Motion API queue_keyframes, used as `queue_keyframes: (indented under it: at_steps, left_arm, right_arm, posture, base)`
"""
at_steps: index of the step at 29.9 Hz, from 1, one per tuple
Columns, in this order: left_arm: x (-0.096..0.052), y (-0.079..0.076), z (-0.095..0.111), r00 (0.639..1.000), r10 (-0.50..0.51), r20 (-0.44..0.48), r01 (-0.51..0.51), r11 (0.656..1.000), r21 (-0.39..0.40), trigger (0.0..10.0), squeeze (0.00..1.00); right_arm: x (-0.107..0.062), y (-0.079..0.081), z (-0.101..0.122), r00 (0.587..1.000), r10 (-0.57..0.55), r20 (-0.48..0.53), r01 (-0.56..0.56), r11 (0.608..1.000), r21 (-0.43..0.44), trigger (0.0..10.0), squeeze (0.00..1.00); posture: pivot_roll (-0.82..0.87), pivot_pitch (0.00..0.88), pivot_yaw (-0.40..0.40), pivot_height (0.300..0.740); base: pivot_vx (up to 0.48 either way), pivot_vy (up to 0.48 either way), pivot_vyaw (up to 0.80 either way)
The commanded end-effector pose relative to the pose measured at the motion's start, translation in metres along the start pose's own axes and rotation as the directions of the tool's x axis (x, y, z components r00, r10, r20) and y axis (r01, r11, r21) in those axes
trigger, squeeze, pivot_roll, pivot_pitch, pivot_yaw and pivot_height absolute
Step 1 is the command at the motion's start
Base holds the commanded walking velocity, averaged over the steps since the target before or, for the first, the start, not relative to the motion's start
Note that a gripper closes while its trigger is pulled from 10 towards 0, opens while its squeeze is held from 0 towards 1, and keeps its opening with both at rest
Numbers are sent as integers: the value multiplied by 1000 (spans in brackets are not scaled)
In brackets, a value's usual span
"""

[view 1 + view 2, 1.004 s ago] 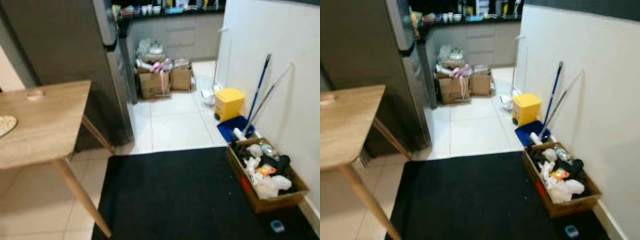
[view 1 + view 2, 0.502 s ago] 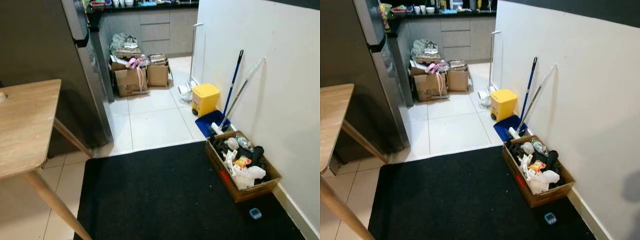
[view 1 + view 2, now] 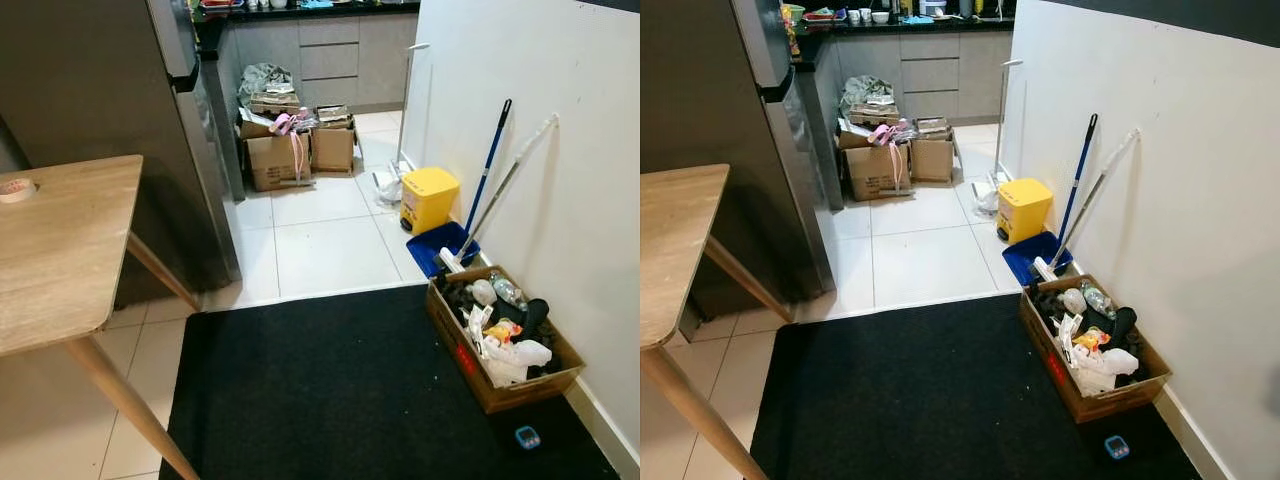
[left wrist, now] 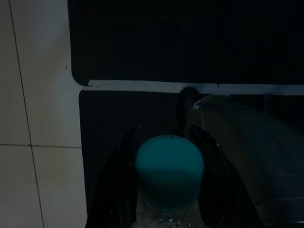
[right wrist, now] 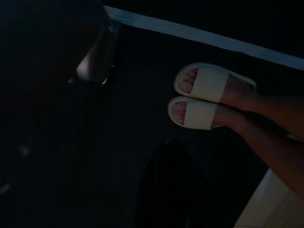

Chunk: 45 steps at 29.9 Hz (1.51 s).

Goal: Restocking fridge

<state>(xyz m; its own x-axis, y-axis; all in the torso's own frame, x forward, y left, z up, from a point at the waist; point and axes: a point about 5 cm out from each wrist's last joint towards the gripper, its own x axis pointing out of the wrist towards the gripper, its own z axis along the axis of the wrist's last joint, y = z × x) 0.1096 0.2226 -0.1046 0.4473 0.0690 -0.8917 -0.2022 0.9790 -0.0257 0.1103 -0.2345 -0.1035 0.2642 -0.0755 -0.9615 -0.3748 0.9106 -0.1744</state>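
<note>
The left hand [image 4: 164, 190] grips a bottle [image 4: 169, 173] with a teal ribbed cap, its two black fingers [image 4: 124, 161] closed against the neck just below the cap, low over the black mat [image 3: 350, 390] and pale floor tiles. In the right wrist view the right hand [image 5: 171, 185] is a dark shape hanging over the mat, and whether its fingers are open or closed cannot be told; a person's feet in pale slippers [image 5: 204, 95] stand on the mat near it. In the head views the fridge [image 3: 110, 120] is the tall dark-grey body at the upper left of the frame, with its door closed, behind the corner of a wooden bench [image 3: 60, 250]. By this showing the restocking is at an early stage: the bottle is in hand, but the robot is not yet at the fridge, the door is yet to be opened, and the bottle is yet to be shelved.
</note>
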Motion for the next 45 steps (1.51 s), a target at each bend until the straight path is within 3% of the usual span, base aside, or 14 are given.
queue_keyframes:
  at_steps: [1,2,9,17,22,28,31,36,45]
  left_arm:
    - [0,-3,-7,1000,0,-25,0,1000,9,10000,0]
    - [0,-4,-6,1000,-3,-28,3,1000,11,10000,0]
    - [0,-1,-5,1000,6,-29,-6,1000,7,10000,0]
    - [-1,-1,-8,999,10,-40,-10,1000,-2,10000,0]
    - [1,-4,-4,1000,12,-20,-13,999,-35,10000,0]
    - [1,-5,-4,999,8,-35,-8,1000,-11,10000,0]
    - [2,0,9,1000,13,-5,-13,1000,1,10000,0]
    - [3,0,12,1000,10,2,-10,1000,6,10000,0]
    - [3,-12,4,1000,-9,-14,8,1000,-16,10000,0]
  right_arm:
    - [-1,-4,-2,1000,-16,-7,17,1000,14,10000,0]
    - [-2,-11,-4,999,-44,-13,44,998,42,10000,0]
    - [-4,-22,-2,998,-66,-7,66,997,26,10000,0]
    - [-3,-18,-4,998,-61,-13,61,998,26,10000,0]
    - [-2,-13,-1,999,-37,-8,37,999,-17,10000,0]
    - [-2,-16,5,999,-52,9,52,999,4,10000,0]
    - [-2,-19,14,998,-59,27,60,998,-2,10000,0]
    - [-3,-22,16,997,-66,29,66,998,-3,10000,0]
    - [-4,-30,14,997,-70,15,70,997,-23,10000,0]
  posture:
    - [-57,0,22,740]
    - [-58,0,20,740]
    - [-63,0,20,740]
    - [-51,0,11,740]
    - [-60,0,10,740]
    - [-53,0,11,740]
    - [-67,0,19,740]
    - [-69,0,19,740]
    - [-76,0,1,740]
  base:
    - [0,0,0]
    - [0,0,0]
    - [0,0,0]
    - [0,0,0]
    - [0,0,0]
    - [0,0,0]
    - [0,0,0]
    - [0,0,0]
    - [0,0,0]
